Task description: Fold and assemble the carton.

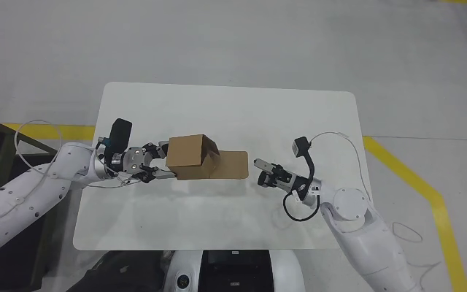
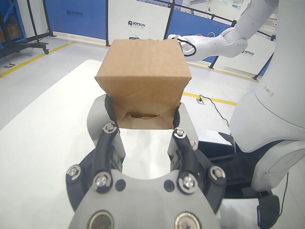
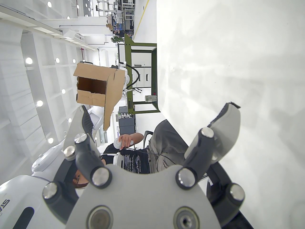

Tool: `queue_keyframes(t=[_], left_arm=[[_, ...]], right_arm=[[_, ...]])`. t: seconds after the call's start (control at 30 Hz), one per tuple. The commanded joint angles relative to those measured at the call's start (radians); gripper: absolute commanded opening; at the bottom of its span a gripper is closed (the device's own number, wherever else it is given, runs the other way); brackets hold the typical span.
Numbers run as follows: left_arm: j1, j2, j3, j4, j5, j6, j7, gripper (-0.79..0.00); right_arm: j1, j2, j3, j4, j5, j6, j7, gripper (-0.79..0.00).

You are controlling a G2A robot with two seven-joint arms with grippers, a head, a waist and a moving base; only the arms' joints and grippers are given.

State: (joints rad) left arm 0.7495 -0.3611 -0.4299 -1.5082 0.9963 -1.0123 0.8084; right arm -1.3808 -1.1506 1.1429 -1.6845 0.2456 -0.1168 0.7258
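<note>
One carton (image 1: pixel 191 155), one table (image 1: pixel 233 109), two grippers.

The carton is a single brown cardboard box, partly formed. The left gripper (image 1: pixel 162 162) has its jaws clamped on one end of it. In the left wrist view, the two fingers (image 2: pixel 95 115) of that gripper (image 2: pixel 144 114) press on opposite sides of the carton's (image 2: pixel 145 72) near end. The folded-in end flaps sit right between the jaws, and the box body reaches straight out ahead of them. The box hangs in this grip, raised off the table top.

The right gripper (image 1: pixel 261 173) sits on the far side of the box from the left jaws, with its own jaws spread wide apart and nothing between them. In the right wrist view, that gripper (image 3: pixel 157 109) faces the carton (image 3: pixel 95 84), whose open mouth is turned towards it.

One long flap (image 1: pixel 232 163) sticks out from the open end. It is the part of the box nearest the right jaws, lying between them and the box body, just short of the fingertips.

Around them: the white table (image 3: pixel 238 48) runs under both pairs of jaws. One green metal frame (image 3: pixel 140 77) stands past the table edge, beyond the carton as seen from the right jaws. Blue and white barrier panels (image 2: pixel 78 15) stand ahead of the left jaws, behind the box. Yellow floor lines (image 1: pixel 408 171) run beside the table.
</note>
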Motion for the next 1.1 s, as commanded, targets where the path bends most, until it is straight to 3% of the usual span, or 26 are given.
queue_keyframes(t=[0.0,0.17,0.2,0.23,0.37,0.4,0.77,0.8,0.83,0.9,1.07], left_arm=[[0.000,0.000,0.000,0.000,0.000,0.000,0.000,-0.785],[0.000,0.000,0.000,0.000,0.000,0.000,0.000,-0.785],[0.000,0.000,0.000,0.000,0.000,0.000,0.000,-0.554],[0.000,0.000,0.000,0.000,0.000,0.000,0.000,-0.456],[0.000,0.000,0.000,0.000,0.000,0.000,0.000,-0.456],[0.000,0.000,0.000,0.000,0.000,0.000,0.000,-0.785],[0.000,0.000,0.000,0.000,0.000,0.000,0.000,-0.785],[0.000,0.000,0.000,0.000,0.000,0.000,0.000,-0.785],[0.000,0.000,0.000,0.000,0.000,0.000,0.000,-0.785],[0.005,-0.002,-0.002,-0.005,-0.009,0.016,-0.013,-0.785],[0.027,-0.006,-0.027,-0.017,-0.053,0.034,-0.061,-0.785]], right_arm=[[0.000,0.000,0.000,0.000,-0.002,-0.009,-0.001,0.000],[0.000,0.000,0.000,0.000,-0.002,-0.009,-0.001,0.000],[0.000,0.000,0.000,0.000,-0.002,-0.009,-0.001,0.000],[0.000,0.000,0.000,0.000,-0.002,-0.009,-0.001,0.000],[0.000,0.000,0.000,0.000,-0.002,-0.009,-0.001,0.000],[0.000,0.000,0.000,0.000,-0.002,-0.009,-0.001,0.000],[0.000,0.000,0.000,0.000,-0.002,-0.009,-0.001,0.000],[0.000,0.000,0.000,0.000,-0.002,-0.009,-0.001,-0.129],[-0.004,0.000,-0.001,0.002,-0.001,-0.004,-0.008,-0.434],[-0.005,-0.001,-0.006,0.004,-0.002,0.007,-0.014,-0.785],[0.001,-0.003,-0.009,0.024,0.008,0.025,-0.029,-0.785]])
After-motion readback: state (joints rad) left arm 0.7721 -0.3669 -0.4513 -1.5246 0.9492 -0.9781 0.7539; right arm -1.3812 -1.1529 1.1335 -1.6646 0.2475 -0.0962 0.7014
